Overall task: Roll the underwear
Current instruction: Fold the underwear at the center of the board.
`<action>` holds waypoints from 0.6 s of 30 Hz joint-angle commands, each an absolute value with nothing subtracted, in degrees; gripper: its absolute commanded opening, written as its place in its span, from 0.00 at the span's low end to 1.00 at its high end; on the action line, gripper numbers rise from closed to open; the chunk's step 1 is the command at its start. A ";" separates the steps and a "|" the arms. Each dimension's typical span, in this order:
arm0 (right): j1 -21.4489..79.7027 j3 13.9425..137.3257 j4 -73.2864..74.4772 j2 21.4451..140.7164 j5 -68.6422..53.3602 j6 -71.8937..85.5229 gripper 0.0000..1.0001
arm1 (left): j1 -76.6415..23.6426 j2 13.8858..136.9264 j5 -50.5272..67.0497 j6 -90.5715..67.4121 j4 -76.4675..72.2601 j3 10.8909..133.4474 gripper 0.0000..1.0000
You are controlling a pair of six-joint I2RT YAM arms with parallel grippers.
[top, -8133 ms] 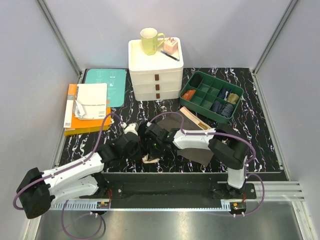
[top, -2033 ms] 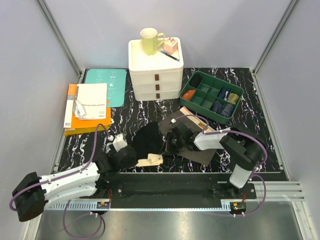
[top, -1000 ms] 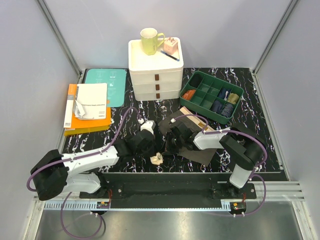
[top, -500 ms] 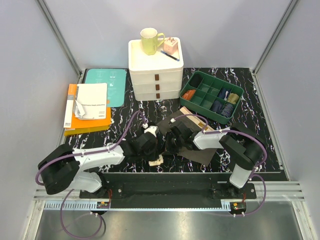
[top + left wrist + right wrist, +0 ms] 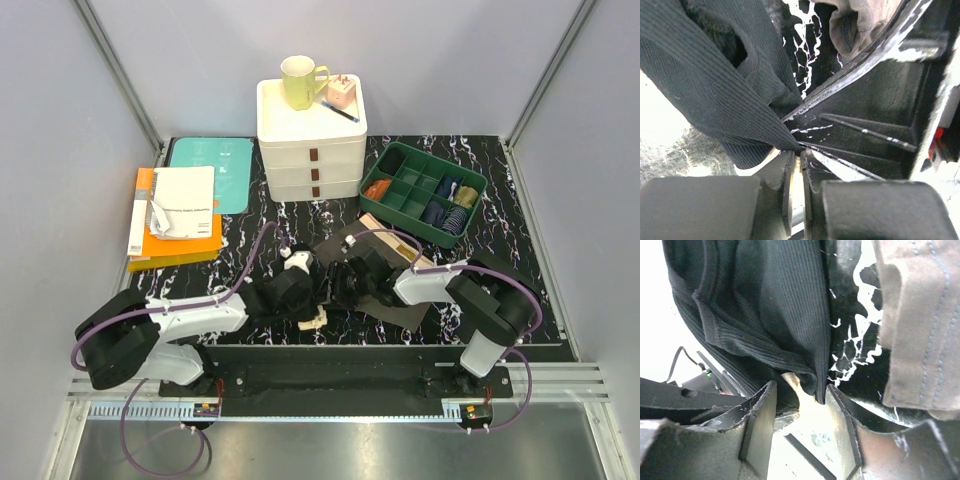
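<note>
The black underwear (image 5: 322,272) lies bunched near the table's front middle, between my two grippers, with a beige waistband bit (image 5: 315,319) sticking out in front. My left gripper (image 5: 308,294) is shut on an edge of the black ribbed cloth (image 5: 730,95); its fingertips (image 5: 790,162) nearly touch. My right gripper (image 5: 342,284) is open, its jaws standing either side of a hanging fold of the black cloth (image 5: 790,315). The olive-brown underwear (image 5: 398,304) lies flat under the right arm. It also shows in the right wrist view (image 5: 920,315) and the left wrist view (image 5: 855,25).
A white drawer unit (image 5: 311,150) with a mug (image 5: 300,82) stands at the back. A green divided tray (image 5: 402,226) of sock bundles sits back right. Books (image 5: 175,215) and a teal pad (image 5: 212,170) lie at the left. The table's front rail (image 5: 330,352) is close.
My left arm has shifted a little at the black underwear and is shut on its edge. The right gripper has stayed at the cloth. The beige waistband has bunched up smaller.
</note>
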State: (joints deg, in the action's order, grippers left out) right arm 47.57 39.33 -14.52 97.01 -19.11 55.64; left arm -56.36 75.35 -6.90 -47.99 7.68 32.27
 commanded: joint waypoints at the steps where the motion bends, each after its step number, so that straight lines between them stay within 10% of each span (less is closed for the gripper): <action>1: 47.99 37.88 -21.50 99.05 -22.31 55.63 0.54 | -56.34 73.30 -7.04 -46.50 2.64 28.48 0.12; 18: 48.16 44.03 -5.55 100.38 -18.82 40.44 0.47 | -56.34 73.48 -3.16 -40.34 -0.97 27.51 0.12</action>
